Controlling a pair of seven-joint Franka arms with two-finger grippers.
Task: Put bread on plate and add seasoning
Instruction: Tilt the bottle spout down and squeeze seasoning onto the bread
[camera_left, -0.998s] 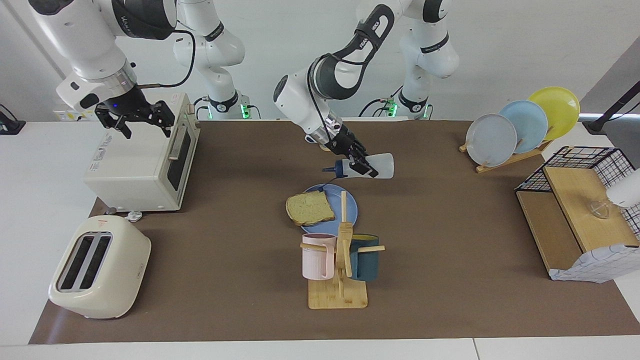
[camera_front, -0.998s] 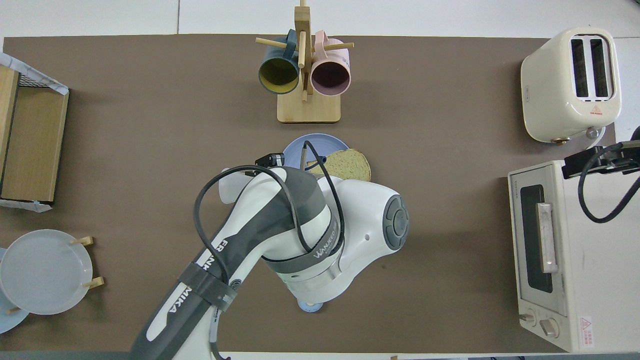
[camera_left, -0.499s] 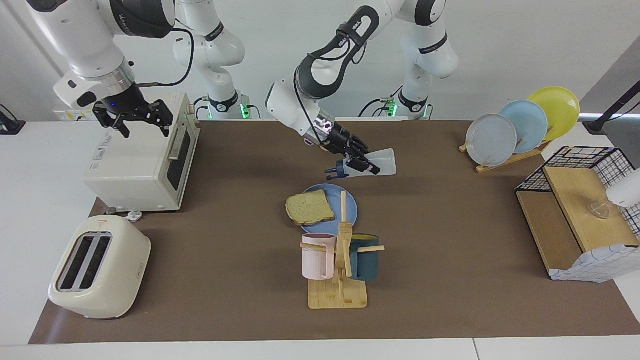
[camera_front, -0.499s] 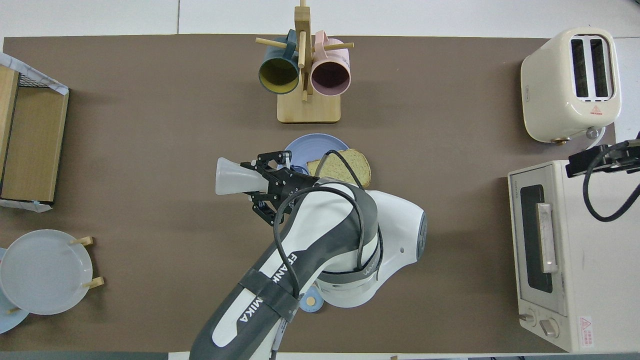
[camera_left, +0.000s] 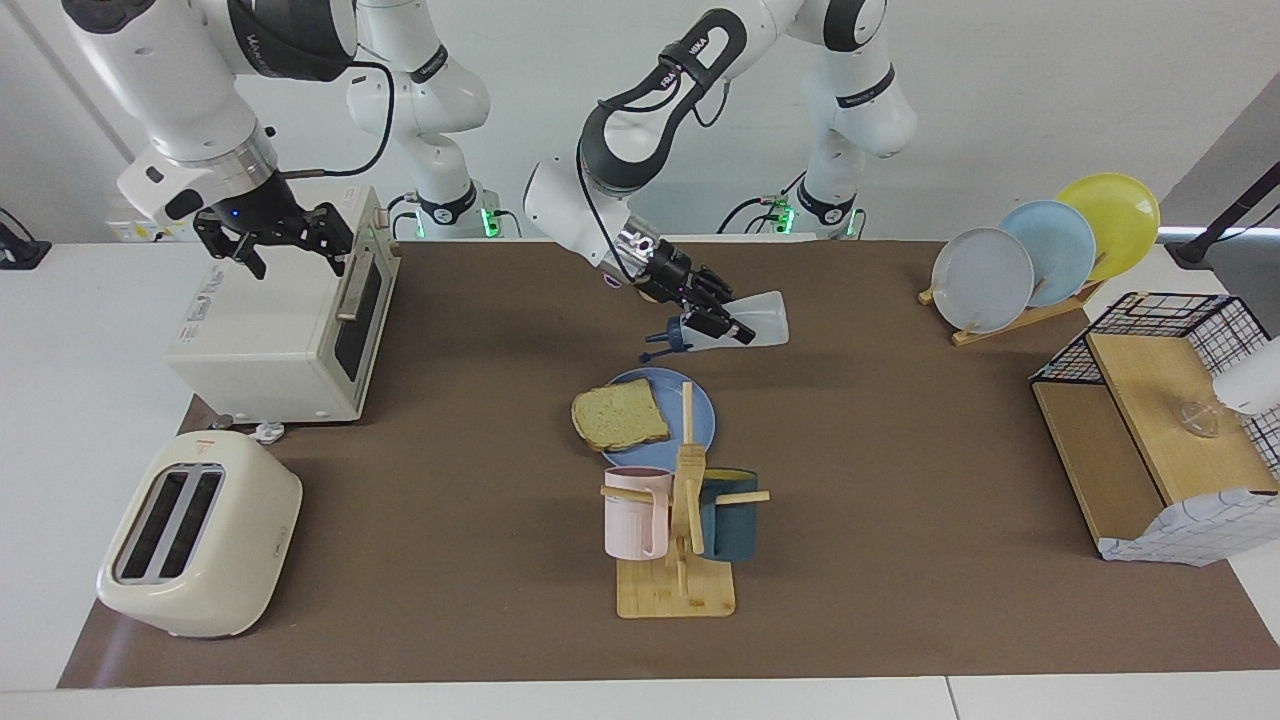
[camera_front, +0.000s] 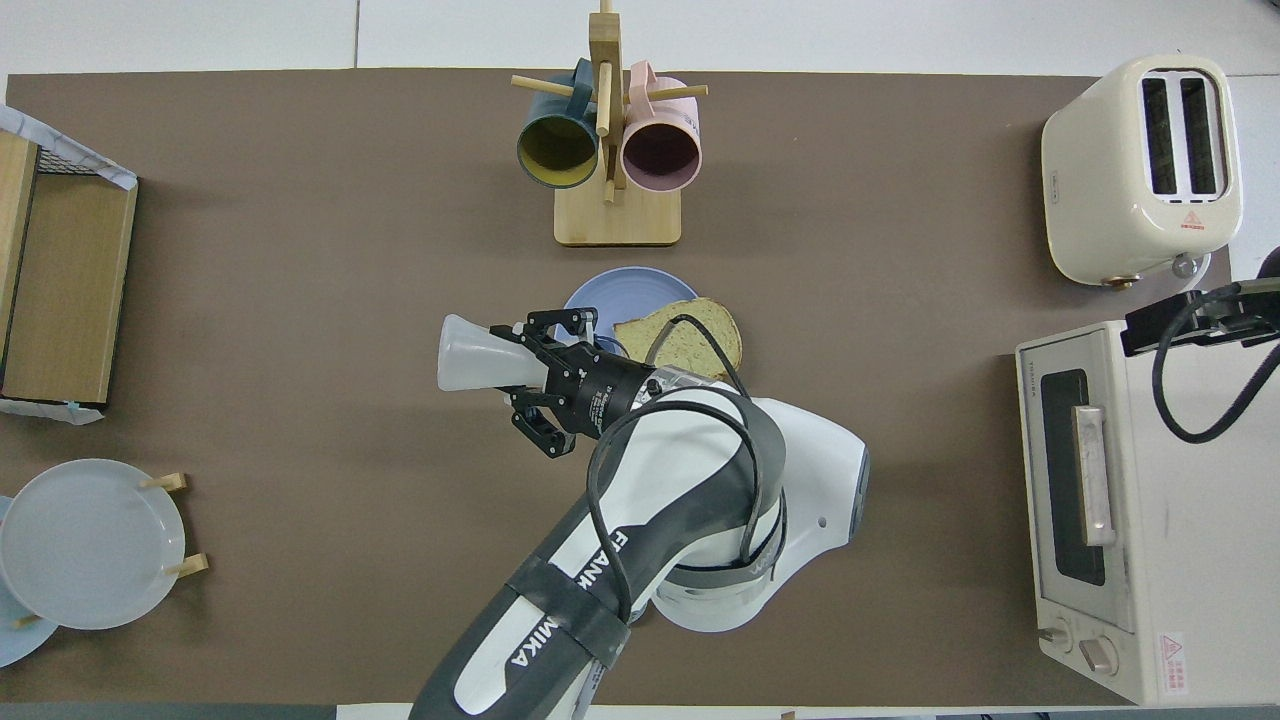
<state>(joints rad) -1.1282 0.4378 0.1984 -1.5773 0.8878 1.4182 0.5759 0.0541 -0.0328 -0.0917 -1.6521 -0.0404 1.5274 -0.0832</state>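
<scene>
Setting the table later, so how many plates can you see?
4. One blue plate lies under the bread beside the mug tree; three stand in the wooden rack at the left arm's end.

Left end effector (camera_left: 722, 328) clamped, arm bent low mid-table; right end effector (camera_left: 290, 243) spread wide, raised, waiting.

On your worktop (camera_left: 900, 560): one slice of bread (camera_left: 618, 416) on one blue plate (camera_left: 700, 412), and one seasoning bottle (camera_left: 738, 327). You have three more plates upright in one wooden rack (camera_left: 1010, 318): grey-blue (camera_left: 982, 279), light blue (camera_left: 1060, 245) and yellow (camera_left: 1120, 208). Two mugs, one pink (camera_left: 634, 512) and one dark teal (camera_left: 732, 515), hang on one mug tree (camera_left: 684, 520). Count one toaster (camera_left: 198, 534), one toaster oven (camera_left: 285, 310), one wire basket (camera_left: 1180, 325) and two robot arms.
</scene>
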